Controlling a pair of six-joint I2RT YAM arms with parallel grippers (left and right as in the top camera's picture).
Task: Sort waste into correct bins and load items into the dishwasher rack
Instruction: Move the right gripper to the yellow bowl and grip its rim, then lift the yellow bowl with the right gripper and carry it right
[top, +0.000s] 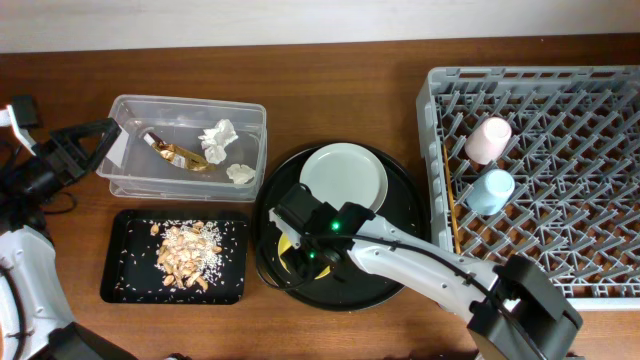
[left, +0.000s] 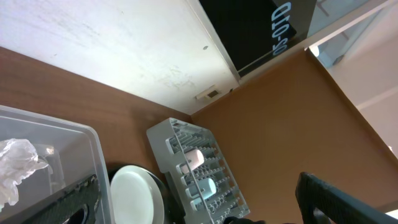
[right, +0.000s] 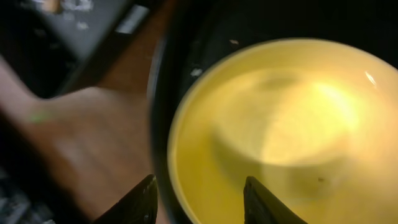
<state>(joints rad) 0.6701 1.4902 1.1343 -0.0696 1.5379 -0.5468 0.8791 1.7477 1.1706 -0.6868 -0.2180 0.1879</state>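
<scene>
Far left, your L gripper (top: 100, 148) hangs just beside the left end of the clear tub (top: 190, 104). Its fingers (left: 348, 202) are spread wide w/ nothing btwn them. The L wrist cam looks over the tub's corner toward the rack.

Inside the tub:
- The gold-brown wrapper (top: 180, 155) lies left of centre.
- One tissue ball (top: 218, 134) is toward the far wall.
- A second tissue ball (top: 240, 172) is in the near right corner.

Just on the near side of the tub sits the shallow black tray (top: 122, 285). The food scraps (top: 188, 255) are heaped mid-tray, w/ rice-like bits scattered round them.

In the centre, the round black tray (top: 405, 205) sits just right of both bins. The pale plate (top: 343, 175) lies flat on its far half. The yellow bowl (right: 280, 137) sits on the near-left part of the same tray. In the overhead view it's mostly hidden under the R arm.

Your R gripper (right: 199, 200) is down at the bowl's left rim. The R wrist cam is blurry, but the fingertips (right: 140, 199) show a moderate gap w/ the rim btwn them. One is outside the bowl and the other is over its inside. You can't tell from here if either pad touches.

On the right is the dishwasher rack (top: 560, 260):
- The chopsticks (top: 451, 205) lie along the inside of its left wall.
- The pink cup (top: 487, 138) sits among the pegs near the far left corner.
- The blue cup (top: 488, 190) is just on the near side of the pink cup.
</scene>
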